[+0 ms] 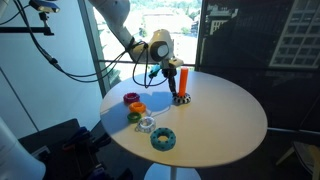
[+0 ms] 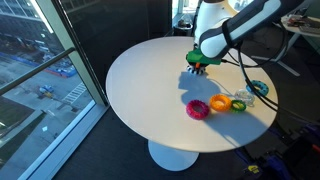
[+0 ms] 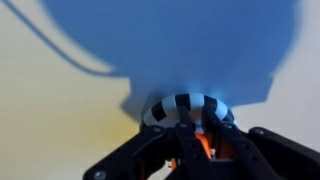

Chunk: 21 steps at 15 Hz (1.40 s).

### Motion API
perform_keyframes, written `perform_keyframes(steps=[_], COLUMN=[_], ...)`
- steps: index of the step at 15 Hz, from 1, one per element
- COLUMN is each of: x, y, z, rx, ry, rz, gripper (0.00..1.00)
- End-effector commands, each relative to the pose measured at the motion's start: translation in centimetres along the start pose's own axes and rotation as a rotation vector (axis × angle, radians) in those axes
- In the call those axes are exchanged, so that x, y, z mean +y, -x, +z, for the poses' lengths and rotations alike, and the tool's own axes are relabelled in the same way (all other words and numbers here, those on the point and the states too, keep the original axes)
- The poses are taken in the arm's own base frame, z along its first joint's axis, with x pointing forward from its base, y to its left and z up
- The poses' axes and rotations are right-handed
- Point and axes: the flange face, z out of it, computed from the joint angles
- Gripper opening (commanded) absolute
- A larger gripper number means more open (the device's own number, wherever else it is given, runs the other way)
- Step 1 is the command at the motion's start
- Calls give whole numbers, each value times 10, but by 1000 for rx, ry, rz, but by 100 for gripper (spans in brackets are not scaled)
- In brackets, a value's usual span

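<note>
An orange peg (image 1: 183, 82) stands upright on a round black-and-white striped base (image 1: 182, 99) on the round white table (image 1: 225, 115). My gripper (image 1: 174, 68) is at the peg's base. In the wrist view my fingers (image 3: 200, 135) are at the striped base, with the orange peg (image 3: 205, 148) behind them. In an exterior view the gripper (image 2: 197, 62) hides most of the peg.
Loose rings lie in a row near the table edge: magenta (image 1: 131, 99), orange (image 1: 138, 108), green (image 1: 134, 117), white (image 1: 146, 125) and teal (image 1: 163, 139). The magenta ring (image 2: 197, 108) and orange ring (image 2: 220, 103) also show from the opposite side. Windows stand beside the table.
</note>
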Motion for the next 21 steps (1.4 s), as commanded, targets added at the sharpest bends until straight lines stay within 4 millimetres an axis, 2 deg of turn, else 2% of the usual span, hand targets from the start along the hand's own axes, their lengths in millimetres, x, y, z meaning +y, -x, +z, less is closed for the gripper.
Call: perform_keyframes(steps=[1, 2, 3, 4, 6, 14, 15, 21], x=[-2, -2, -2, -1, 0, 5, 4, 3], y=[-4, -4, -4, -3, -4, -17, -19, -23], z=[-2, -3, -3, -6, -10, -19, -19, -24], rx=[16, 16, 15, 16, 21, 112, 126, 218], ry=[15, 15, 13, 9, 3, -8, -6, -8], rz=[13, 14, 15, 16, 21, 76, 83, 113], gripper=[3, 2, 6, 29, 33, 97, 100, 100])
